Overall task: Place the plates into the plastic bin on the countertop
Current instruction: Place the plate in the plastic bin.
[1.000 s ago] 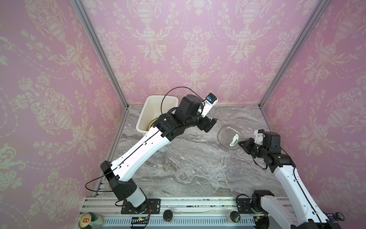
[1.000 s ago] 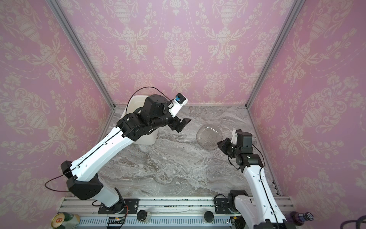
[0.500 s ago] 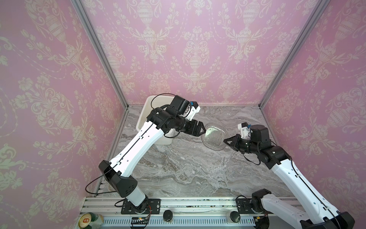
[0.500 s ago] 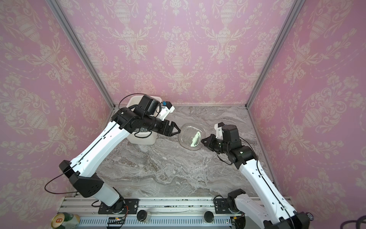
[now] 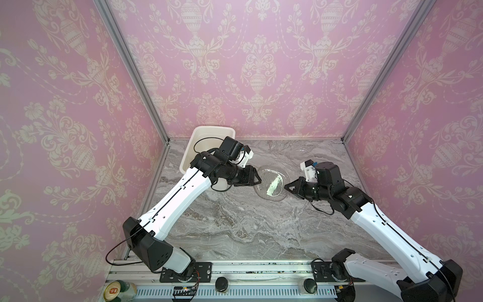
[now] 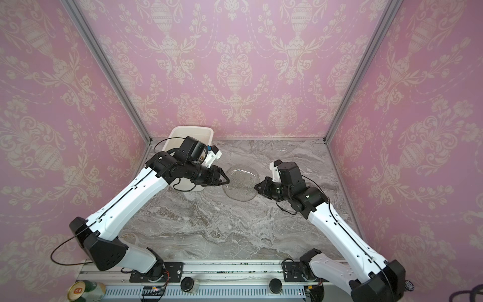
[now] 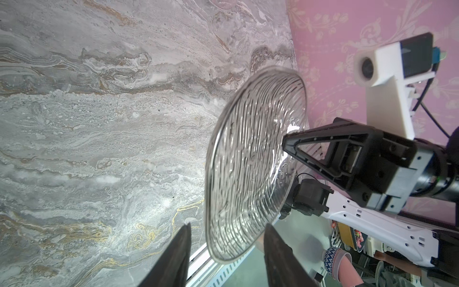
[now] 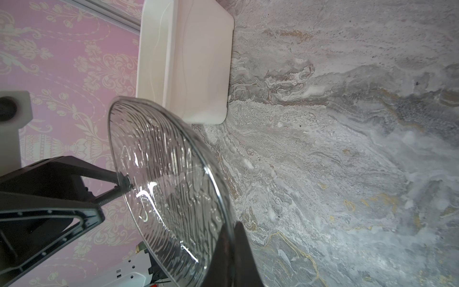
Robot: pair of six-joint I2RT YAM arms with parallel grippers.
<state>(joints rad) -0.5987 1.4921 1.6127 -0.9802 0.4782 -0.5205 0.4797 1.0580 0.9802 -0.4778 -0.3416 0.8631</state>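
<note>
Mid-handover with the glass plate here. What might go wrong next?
1. The right gripper pinches the plate only at its rim, above the countertop; releasing before the left gripper shuts may drop and break it.
2. The left gripper's jaws straddle the opposite rim with gaps; an off-centre close could twist the plate loose.

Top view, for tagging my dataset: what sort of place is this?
Probably a staged robot test booth, not a real kitchen: pink damask-papered wall panels between aluminium posts, a grey marble-patterned countertop, and white robot arms, left and right, mounted on a ribbed aluminium rail.
</note>
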